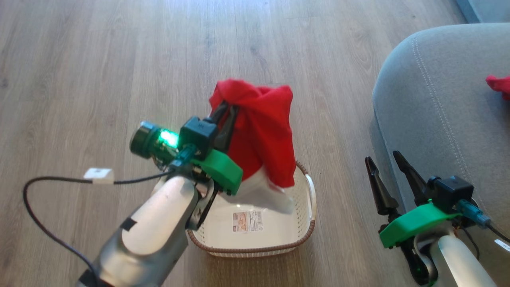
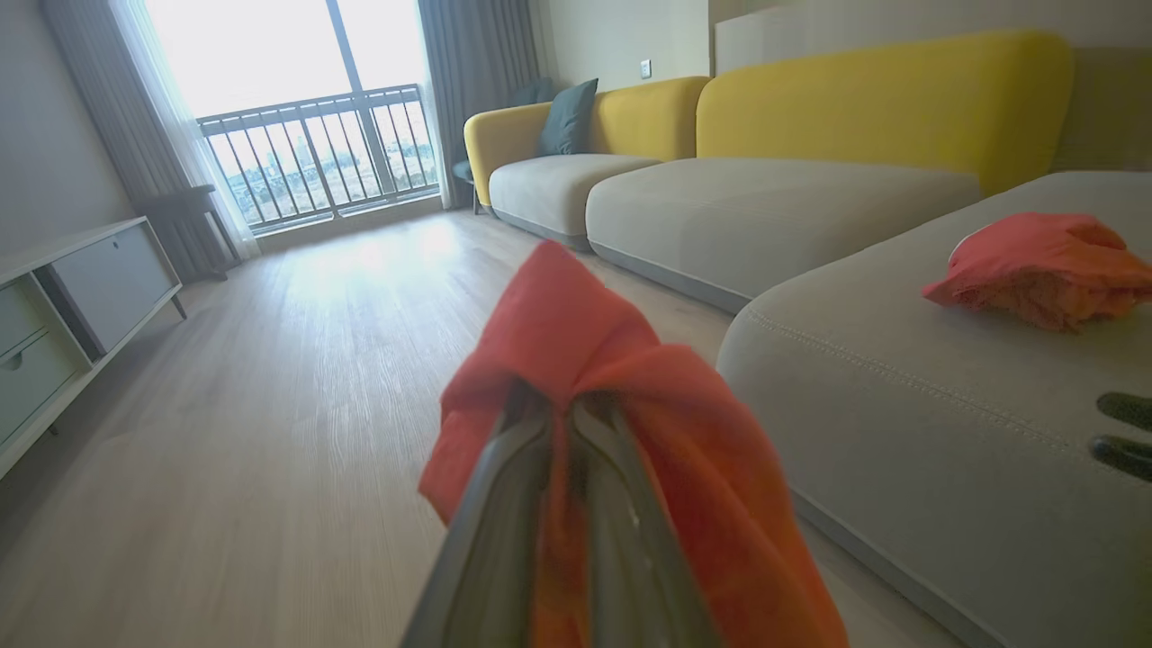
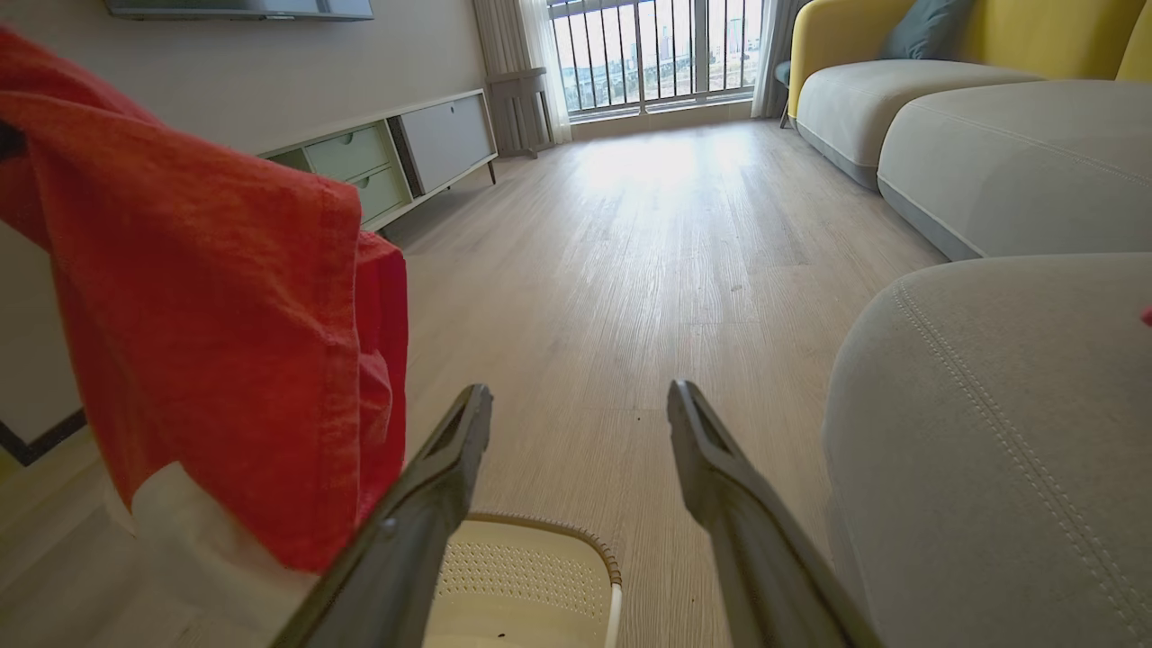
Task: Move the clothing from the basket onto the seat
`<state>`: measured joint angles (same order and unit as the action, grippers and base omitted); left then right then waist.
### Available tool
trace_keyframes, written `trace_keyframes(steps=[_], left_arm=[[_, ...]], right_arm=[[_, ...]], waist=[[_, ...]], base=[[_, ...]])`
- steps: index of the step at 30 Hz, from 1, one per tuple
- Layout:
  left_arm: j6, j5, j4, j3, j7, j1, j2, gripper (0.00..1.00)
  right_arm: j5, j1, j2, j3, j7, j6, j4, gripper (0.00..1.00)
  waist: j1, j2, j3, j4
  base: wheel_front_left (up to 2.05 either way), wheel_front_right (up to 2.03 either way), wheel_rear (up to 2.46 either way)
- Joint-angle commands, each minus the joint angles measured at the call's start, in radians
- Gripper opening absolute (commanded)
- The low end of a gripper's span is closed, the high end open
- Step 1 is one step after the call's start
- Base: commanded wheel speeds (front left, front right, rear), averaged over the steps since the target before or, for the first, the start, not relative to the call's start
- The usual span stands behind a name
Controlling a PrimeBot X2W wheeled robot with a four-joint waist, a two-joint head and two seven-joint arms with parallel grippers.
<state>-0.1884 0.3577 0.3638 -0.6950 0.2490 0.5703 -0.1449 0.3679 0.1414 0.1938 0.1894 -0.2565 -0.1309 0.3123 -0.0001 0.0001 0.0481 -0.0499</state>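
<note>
Two garments are counted: the held garment (image 1: 263,135) is clamped in the left gripper's (image 1: 227,108) closed jaws over one basket (image 1: 310,195), mid-frame; the second garment (image 1: 498,85) is laid on the seat (image 1: 438,119), right. The right gripper (image 1: 382,156) is spread empty; wood floor (image 1: 99,59)

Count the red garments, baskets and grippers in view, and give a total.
Red garments: 2, the held garment and the garment on the seat
Baskets: 1, the basket
Grippers: 2, the left gripper and the right gripper
Total: 5
</note>
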Motion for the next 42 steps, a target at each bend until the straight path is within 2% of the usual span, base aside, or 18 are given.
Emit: trace_keyframes(steps=[1, 7, 14, 22, 26, 33, 42], left_arm=[[-0.007, -0.012, -0.066, 0.048, 0.008, 0.084, -0.022, 0.00], [-0.026, -0.026, -0.170, 0.057, -0.019, 0.138, -0.030, 0.00], [-0.030, -0.032, -0.209, 0.048, -0.032, 0.153, -0.029, 0.00], [-0.030, -0.040, -0.209, 0.019, -0.034, 0.166, -0.007, 0.00], [-0.027, -0.046, -0.202, 0.001, -0.033, 0.180, 0.008, 0.00], [-0.014, -0.046, -0.176, -0.035, -0.029, 0.201, 0.041, 0.00], [0.003, -0.022, -0.141, -0.087, -0.014, 0.216, 0.078, 0.00]], right_arm=[[-0.010, 0.010, 0.001, 0.011, -0.005, 0.000, -0.032, 1.00], [-0.010, -0.002, 0.001, 0.004, -0.005, 0.000, -0.036, 1.00], [0.011, 0.009, -0.005, 0.027, -0.005, 0.000, -0.065, 1.00], [0.052, 0.084, 0.025, 0.214, -0.005, 0.000, -0.224, 1.00], [0.057, 0.147, 0.038, 0.311, -0.005, 0.000, -0.264, 1.00], [-0.005, 0.279, 0.021, 0.392, -0.005, 0.000, -0.177, 1.00], [-0.112, 0.368, -0.053, 0.271, -0.005, 0.000, 0.016, 1.00]], waist=[[0.0001, -0.0001, 0.004, -0.003], [0.0001, -0.0001, 0.013, -0.009], [0.0001, -0.0001, 0.023, -0.012], [0.0001, -0.0001, 0.043, 0.001], [0.0001, -0.0001, 0.057, 0.013], [0.0001, -0.0001, 0.069, 0.044], [0.0001, -0.0001, 0.065, 0.109]], base=[[0.00, 0.00, 0.00], [0.00, 0.00, 0.00], [0.00, 0.00, 0.00], [0.00, 0.00, 0.00], [0.00, 0.00, 0.00], [0.00, 0.00, 0.00], [0.00, 0.00, 0.00]])
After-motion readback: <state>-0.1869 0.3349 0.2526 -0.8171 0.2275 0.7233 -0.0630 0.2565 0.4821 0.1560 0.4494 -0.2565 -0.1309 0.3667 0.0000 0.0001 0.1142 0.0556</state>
